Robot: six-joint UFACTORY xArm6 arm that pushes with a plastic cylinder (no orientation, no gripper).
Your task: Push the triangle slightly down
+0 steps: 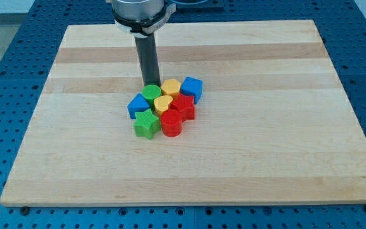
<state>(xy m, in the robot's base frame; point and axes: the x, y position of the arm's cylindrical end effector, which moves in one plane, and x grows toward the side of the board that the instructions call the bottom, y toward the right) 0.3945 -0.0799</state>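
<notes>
A tight cluster of blocks sits at the board's middle. The blue triangle (pixel 138 105) is at the cluster's left edge. A green cylinder (pixel 150 93) is just to its upper right. My tip (pixel 150 85) stands right above the green cylinder, touching or nearly touching its upper edge, and up and to the right of the triangle. A green star (pixel 146 123) lies directly below the triangle. A yellow heart (pixel 163 104) is to the triangle's right.
A yellow hexagon (pixel 171 87), a blue cube (pixel 192 89), a red star (pixel 183 105) and a red cylinder (pixel 171 122) fill the cluster's right side. The wooden board (pixel 265 159) lies on a blue perforated table.
</notes>
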